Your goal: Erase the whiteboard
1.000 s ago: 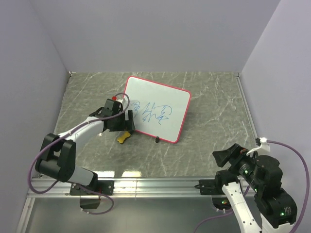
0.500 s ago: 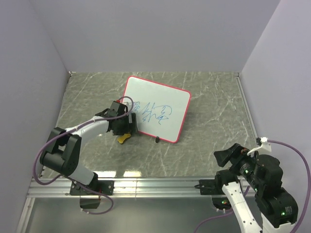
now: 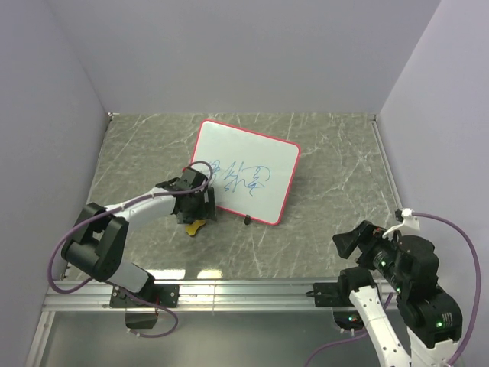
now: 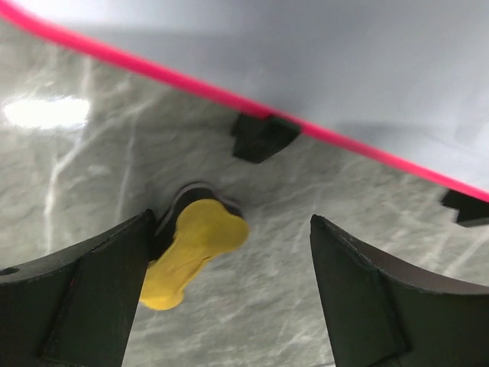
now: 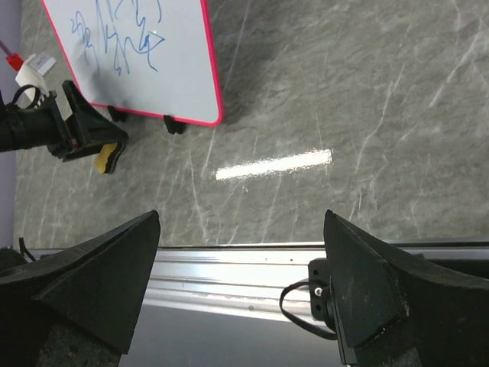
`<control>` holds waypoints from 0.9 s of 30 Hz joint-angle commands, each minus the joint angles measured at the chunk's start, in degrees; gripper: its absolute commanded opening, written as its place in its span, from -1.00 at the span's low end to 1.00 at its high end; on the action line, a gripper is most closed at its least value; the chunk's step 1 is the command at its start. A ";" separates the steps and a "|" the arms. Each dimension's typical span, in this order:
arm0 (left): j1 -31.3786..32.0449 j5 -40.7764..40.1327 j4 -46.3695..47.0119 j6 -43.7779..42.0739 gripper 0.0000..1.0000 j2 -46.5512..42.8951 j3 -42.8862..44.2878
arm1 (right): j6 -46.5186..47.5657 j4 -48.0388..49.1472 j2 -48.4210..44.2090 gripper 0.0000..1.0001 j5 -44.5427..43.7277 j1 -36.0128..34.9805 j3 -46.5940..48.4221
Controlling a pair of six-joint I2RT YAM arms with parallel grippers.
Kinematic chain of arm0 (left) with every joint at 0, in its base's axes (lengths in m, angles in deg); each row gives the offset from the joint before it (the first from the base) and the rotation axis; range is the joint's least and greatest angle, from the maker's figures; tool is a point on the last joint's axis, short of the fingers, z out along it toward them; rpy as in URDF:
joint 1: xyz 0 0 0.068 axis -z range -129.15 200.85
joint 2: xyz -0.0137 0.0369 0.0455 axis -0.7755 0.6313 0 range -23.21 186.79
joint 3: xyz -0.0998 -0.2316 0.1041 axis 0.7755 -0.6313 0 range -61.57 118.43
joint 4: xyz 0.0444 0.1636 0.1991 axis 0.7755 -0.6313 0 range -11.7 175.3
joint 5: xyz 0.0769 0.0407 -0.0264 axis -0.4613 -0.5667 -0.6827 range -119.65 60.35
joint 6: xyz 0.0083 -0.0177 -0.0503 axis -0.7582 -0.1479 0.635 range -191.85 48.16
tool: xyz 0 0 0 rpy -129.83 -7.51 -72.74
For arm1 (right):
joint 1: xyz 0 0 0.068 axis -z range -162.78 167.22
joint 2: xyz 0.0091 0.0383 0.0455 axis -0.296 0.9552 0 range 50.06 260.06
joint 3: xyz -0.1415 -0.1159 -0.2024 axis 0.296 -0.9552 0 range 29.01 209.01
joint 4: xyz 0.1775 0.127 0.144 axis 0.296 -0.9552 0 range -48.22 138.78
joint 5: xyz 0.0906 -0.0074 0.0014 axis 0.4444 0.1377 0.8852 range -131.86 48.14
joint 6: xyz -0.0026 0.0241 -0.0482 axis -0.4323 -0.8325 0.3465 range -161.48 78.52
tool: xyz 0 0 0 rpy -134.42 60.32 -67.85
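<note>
From above, the left gripper [image 3: 195, 208] covers most of the yellow eraser [image 3: 195, 227]. The left wrist view cuts off the far part of the whiteboard [image 4: 321, 53], and a finger [image 4: 76, 306] hides the eraser's near end. The blue scribbles [image 3: 241, 177] are too small to read.

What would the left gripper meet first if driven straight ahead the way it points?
Probably the yellow eraser, lying on the table between the open fingers of the left gripper. Behind it come a black foot and the pink edge of the whiteboard. Depth is unclear.
</note>
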 commanded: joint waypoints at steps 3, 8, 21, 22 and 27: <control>0.80 -6.40 -5.59 1.21 0.76 -0.24 1.53 | 1.83 4.43 1.43 0.89 1.73 -0.31 -1.17; 2.81 -5.52 -7.44 3.23 0.63 -2.25 1.01 | 2.27 4.70 1.52 0.88 1.64 -0.31 -1.26; 7.04 -6.05 -6.39 6.49 0.02 1.16 0.83 | 2.27 4.78 0.20 0.89 1.82 -0.39 -2.58; 7.04 -6.48 -6.47 6.66 0.01 1.43 1.00 | 2.27 4.78 0.28 0.89 1.73 -0.39 -2.58; 7.13 -6.31 -6.39 6.84 -0.40 3.89 1.36 | 2.27 4.87 0.72 0.89 1.73 -0.39 -2.14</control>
